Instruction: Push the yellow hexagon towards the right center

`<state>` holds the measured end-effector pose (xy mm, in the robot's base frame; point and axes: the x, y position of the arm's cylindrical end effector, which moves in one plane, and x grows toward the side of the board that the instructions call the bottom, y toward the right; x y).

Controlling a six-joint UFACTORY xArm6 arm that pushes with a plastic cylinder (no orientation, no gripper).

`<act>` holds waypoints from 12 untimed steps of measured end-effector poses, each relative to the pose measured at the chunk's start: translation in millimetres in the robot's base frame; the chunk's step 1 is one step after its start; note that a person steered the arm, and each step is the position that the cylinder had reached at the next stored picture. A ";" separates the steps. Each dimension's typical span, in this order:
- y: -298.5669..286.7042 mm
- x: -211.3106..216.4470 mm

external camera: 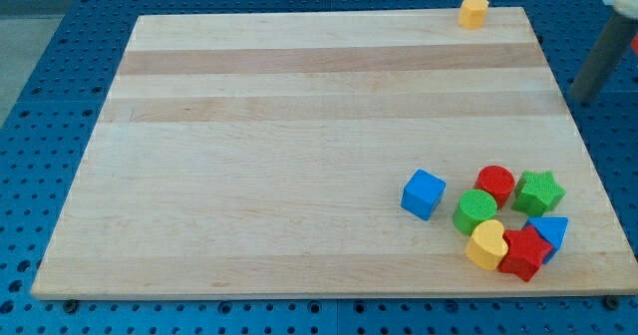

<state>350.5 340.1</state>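
Observation:
The yellow hexagon sits at the top edge of the wooden board, near its top right corner. My rod comes down from the view's top right, blurred and dark. Its tip is beyond the board's right edge, to the right of and below the hexagon, well apart from it.
A cluster of blocks lies at the board's bottom right: a blue cube, red cylinder, green star, green cylinder, yellow heart, red star and blue triangle. A blue perforated table surrounds the board.

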 end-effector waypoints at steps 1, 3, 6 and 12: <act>4.6 -41.1; -36.6 -159.0; -131.8 -159.3; -152.7 -77.8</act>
